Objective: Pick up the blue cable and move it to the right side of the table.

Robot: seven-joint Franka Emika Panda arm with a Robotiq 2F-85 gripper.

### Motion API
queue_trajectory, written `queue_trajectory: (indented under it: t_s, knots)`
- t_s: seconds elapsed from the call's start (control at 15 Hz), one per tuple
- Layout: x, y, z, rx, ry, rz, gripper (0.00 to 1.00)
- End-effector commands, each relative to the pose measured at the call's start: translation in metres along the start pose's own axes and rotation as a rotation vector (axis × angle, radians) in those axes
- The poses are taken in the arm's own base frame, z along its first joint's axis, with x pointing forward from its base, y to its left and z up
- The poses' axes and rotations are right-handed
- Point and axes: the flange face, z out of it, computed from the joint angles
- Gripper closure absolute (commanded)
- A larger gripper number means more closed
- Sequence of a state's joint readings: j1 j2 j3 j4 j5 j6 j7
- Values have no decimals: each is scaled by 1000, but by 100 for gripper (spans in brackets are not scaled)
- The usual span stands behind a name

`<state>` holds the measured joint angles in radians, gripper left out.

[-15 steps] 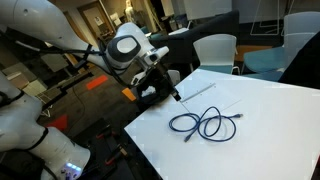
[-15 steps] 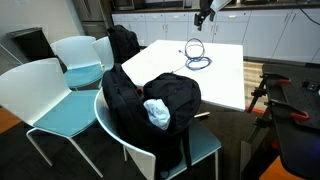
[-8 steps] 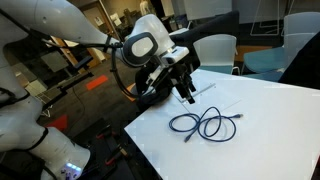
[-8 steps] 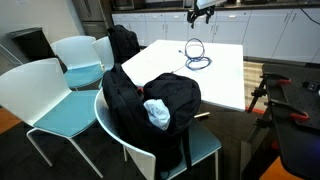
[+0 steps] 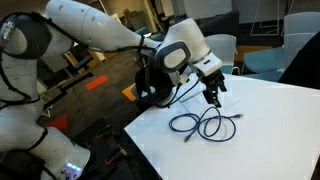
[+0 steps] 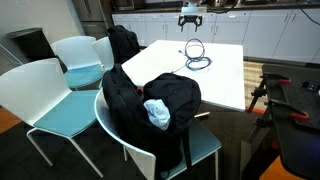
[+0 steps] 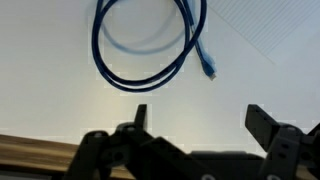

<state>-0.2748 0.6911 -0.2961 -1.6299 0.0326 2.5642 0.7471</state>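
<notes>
The blue cable (image 5: 205,124) lies in loose loops on the white table (image 5: 270,140). It also shows in an exterior view (image 6: 195,55) near the table's far end, and in the wrist view (image 7: 150,45) as a loop with one plug end. My gripper (image 5: 213,98) hangs in the air above the table, just beyond the cable's loops. It also shows in an exterior view (image 6: 190,20) above the cable. In the wrist view the gripper (image 7: 200,125) has its fingers spread wide with nothing between them. The cable lies apart from the fingers.
A black backpack (image 6: 150,100) with a white item sits on a teal chair (image 6: 170,145) at the table's near end. More white and teal chairs (image 6: 75,55) stand beside the table. A second dark bag (image 6: 124,43) rests on a far chair.
The arm has swung across the table toward the cable. The gripper now hangs over the table near the cable's loops. The cable has not moved.
</notes>
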Motion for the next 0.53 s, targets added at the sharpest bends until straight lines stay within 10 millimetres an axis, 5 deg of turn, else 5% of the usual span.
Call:
queue_trajectory:
  t_s: [0.0, 0.13, 0.47]
  knots:
    - [2, -3, 4, 0, 3, 4, 0]
    - [3, -5, 4, 2, 6, 5, 0]
    - [2, -8, 46, 43, 82, 109, 0]
